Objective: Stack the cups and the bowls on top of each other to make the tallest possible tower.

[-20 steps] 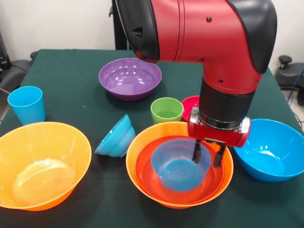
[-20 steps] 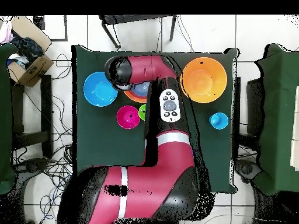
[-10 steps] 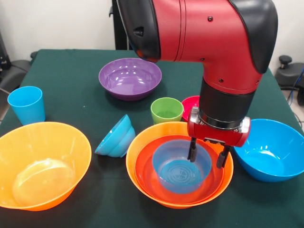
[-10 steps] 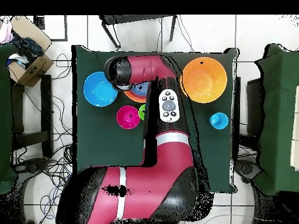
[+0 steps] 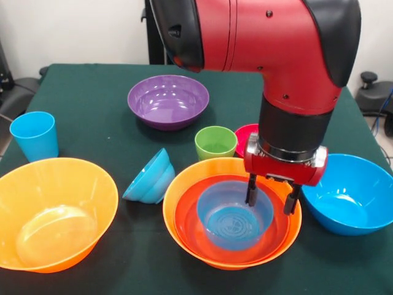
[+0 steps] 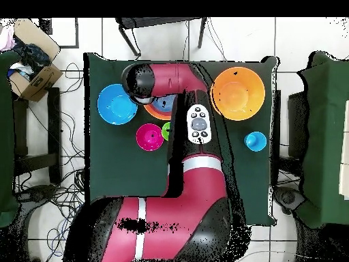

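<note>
The tower (image 5: 184, 212) is a big orange bowl holding a red-orange bowl (image 5: 190, 227), with a blue bowl (image 5: 230, 224) nested inside. My gripper (image 5: 268, 206) hangs open just above the blue bowl's right rim, one finger on each side of it, holding nothing. A lime green cup (image 5: 215, 142) stands upright right behind the tower, and a light blue cup (image 5: 34, 135) stands at the far left. In the overhead view the arm covers most of the tower (image 6: 162, 107) and hides the gripper.
A second big orange bowl (image 5: 52, 212) sits front left and a purple bowl (image 5: 167, 100) at the back. Blue bowls (image 5: 149, 177) lie tipped on their side. A large blue bowl (image 5: 353, 193) is on the right, and a pink-red bowl (image 5: 245, 133) shows behind the wrist.
The gripper opened and let go of the blue bowl's rim. The bowl settled level inside the red-orange bowl, and the gripper rose slightly.
</note>
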